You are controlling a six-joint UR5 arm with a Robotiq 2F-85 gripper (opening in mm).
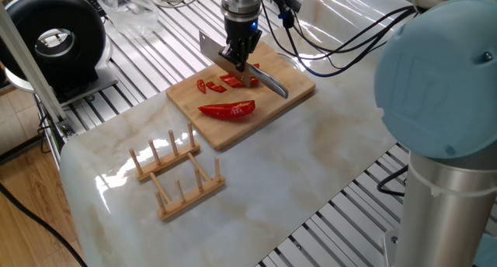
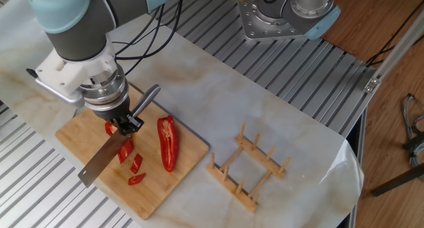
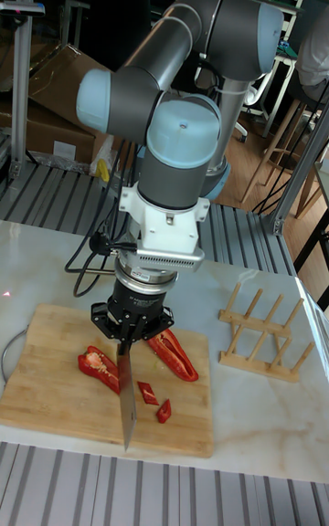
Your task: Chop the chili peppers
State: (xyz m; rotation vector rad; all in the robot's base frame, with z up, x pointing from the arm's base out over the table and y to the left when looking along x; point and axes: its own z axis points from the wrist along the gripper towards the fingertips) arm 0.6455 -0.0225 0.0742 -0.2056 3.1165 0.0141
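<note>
Knife [image 2: 106, 160] blade partly hidden inside jaws

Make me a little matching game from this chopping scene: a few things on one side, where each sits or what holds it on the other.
Things:
1. knife
2. whole pepper half
3. board
4. rack

Places:
A. lying uncut on the board
B. on the marble, off the board
C. held in the gripper
D. under the cut pepper bits

Pairs: 1-C, 2-A, 3-D, 4-B

Glossy red chili peppers [image 2: 167, 143]: one whole half, another part-sliced
</note>
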